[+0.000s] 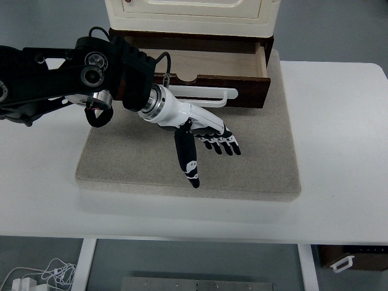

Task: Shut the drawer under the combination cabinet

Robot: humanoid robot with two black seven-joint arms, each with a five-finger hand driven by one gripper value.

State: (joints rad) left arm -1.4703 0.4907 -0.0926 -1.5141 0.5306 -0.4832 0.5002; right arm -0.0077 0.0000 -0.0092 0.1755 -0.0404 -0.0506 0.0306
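The cream combination cabinet (191, 11) stands at the back of a beige mat (188, 157). Its dark brown drawer (242, 91) is pulled out toward me, with a white handle (203, 93) on its front and nothing visible inside. My left hand (209, 142) comes in from the left on a black arm with a white forearm. It hovers over the mat just in front of the drawer front, fingers spread flat, thumb pointing down toward me, holding nothing. It is apart from the handle.
The white table (339, 121) carries the mat. A white cable and plug (36, 276) lie on the floor at the lower left. A brown object with a white handle (345, 259) shows under the table at the lower right.
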